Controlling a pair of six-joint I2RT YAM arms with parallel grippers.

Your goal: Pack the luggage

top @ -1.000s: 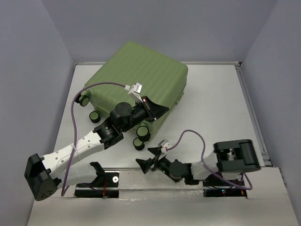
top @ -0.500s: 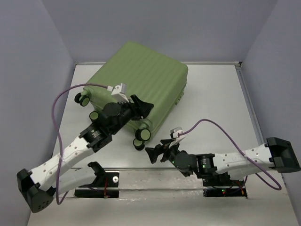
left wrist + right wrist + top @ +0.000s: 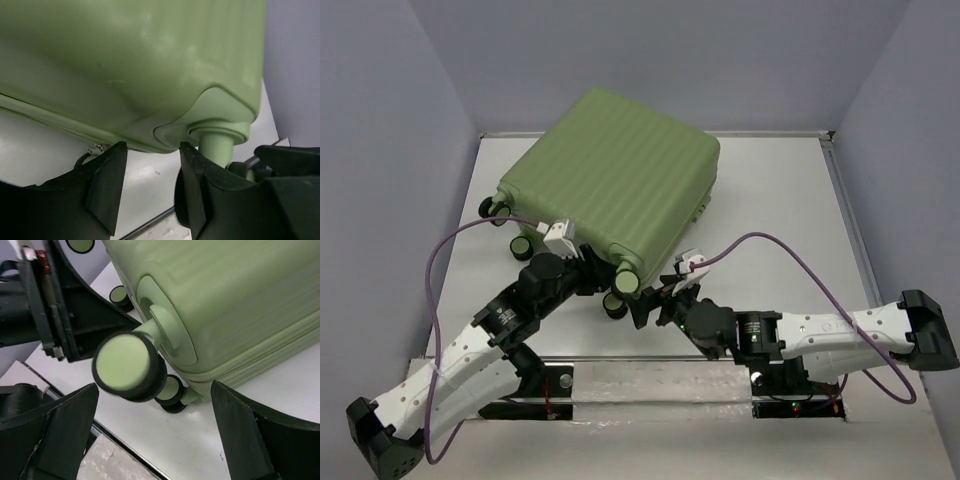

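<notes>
Suitcase (image 3: pixel 610 175) lies closed at frame centre, left gripper (image 3: pixel 152 150) and right gripper (image 3: pixel 150 400) both spread empty beside its lower wheel (image 3: pixel 129 367).

Light: even, diffuse, fairly bright in all views, falling from above.
Shadows: soft, along the luggage (image 3: pixel 130 60) underside just beyond the left gripper (image 3: pixel 152 155) fingers.
Glare: faint sheen on the luggage above those fingers.
Focus: right gripper (image 3: pixel 155 387) fingers blurred, near-black; wheel (image 3: pixel 129 365) between them sharp.
</notes>
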